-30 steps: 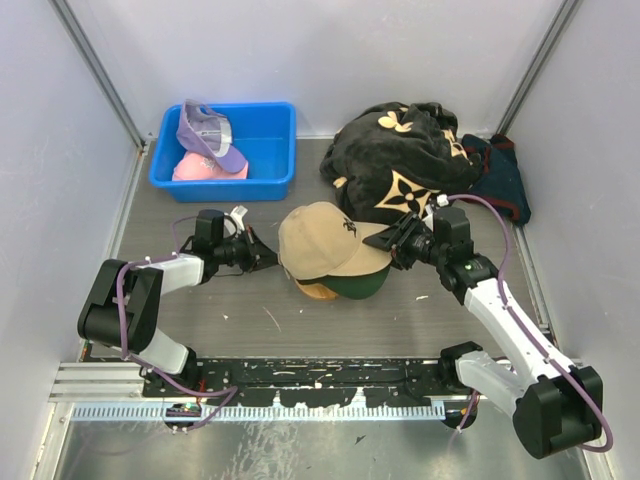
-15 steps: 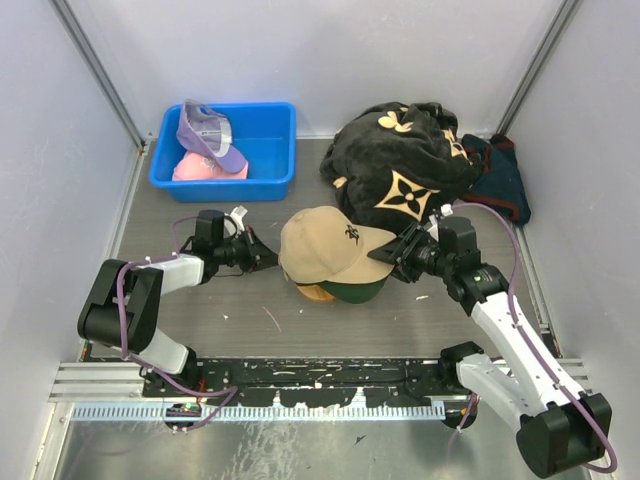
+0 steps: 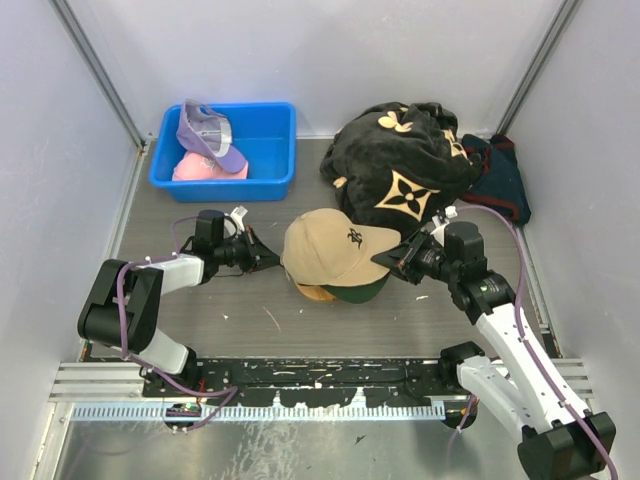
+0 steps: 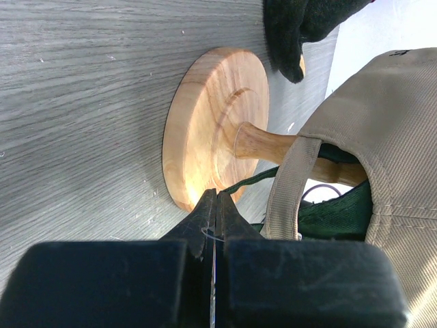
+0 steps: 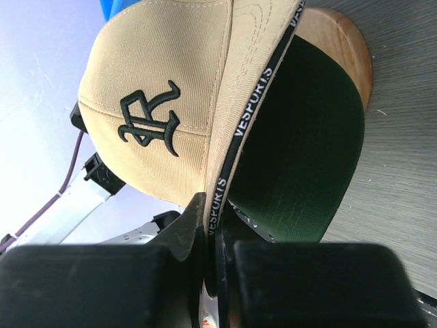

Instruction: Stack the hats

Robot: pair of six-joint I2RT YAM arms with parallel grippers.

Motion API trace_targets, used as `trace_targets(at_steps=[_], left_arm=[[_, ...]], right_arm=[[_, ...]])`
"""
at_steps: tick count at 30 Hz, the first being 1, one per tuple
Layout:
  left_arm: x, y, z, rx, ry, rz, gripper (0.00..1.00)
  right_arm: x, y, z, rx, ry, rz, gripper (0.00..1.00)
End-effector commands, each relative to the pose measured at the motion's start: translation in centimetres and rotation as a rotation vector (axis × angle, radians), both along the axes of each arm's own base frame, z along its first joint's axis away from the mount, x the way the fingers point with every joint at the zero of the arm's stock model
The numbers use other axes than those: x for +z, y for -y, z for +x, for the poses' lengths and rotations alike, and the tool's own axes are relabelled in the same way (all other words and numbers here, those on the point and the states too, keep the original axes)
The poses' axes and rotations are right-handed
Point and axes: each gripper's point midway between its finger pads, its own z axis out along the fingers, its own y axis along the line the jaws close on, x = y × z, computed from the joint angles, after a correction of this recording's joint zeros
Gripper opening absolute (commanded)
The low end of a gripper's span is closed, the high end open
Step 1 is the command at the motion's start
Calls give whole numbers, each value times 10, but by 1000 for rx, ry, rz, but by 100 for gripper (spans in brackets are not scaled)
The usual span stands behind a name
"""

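My right gripper (image 5: pixel 208 215) is pinching the brim edge of the tan cap (image 5: pixel 164 89); its wrist view shows both fingers clamped across the brim's taped underside. From above, that gripper sits at 3 o'clock of the cap, and the brim points toward it. The tan cap lies over the green cap (image 5: pixel 300 143), whose brim pokes out beneath at about 5 o'clock. Both rest on the stand (image 4: pixel 205 130) near the middle of the table (image 3: pixel 200 310).

My left gripper (image 4: pixel 217 205) is closed on the green cap's thin rear strap, at 9 o'clock of the caps. Its tips are at the edge of the stand's round base; I cannot tell whether they touch it. In that wrist view the tan cap's rear strap crosses in front of the stand's post.

Farther out, at 11 o'clock, the bin (image 3: pixel 240 186) holds the purple cap (image 3: pixel 203 130), which leans at its left end above the pink cap (image 3: pixel 200 170). The cloth (image 3: pixel 400 165) is heaped at 1 o'clock.
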Motion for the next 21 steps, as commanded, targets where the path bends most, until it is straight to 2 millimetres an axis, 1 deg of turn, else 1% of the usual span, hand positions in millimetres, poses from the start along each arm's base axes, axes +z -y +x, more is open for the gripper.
trace_targets(at_steps=[1,5,9,13,18,21], left_arm=[[-12,-3,-9,-1,-32,30,0],[-13,0,-14,-2,-40,30,0],[-15,2,-21,-8,-51,34,0],[-20,1,-31,-9,-72,46,0],[-20,-2,-42,-10,-77,59,0],[-20,-4,-47,-12,-81,69,0]], right_arm=[[-24,4,-13,-12,-84,-22,0],[-35,8,-14,-64,-91,2,0],[-45,16,-10,-130,-79,-11,0],[-52,24,-5,-159,-77,-70,0],[-57,32,1,-186,-73,-133,0],[-69,37,0,-195,-105,-178,0]])
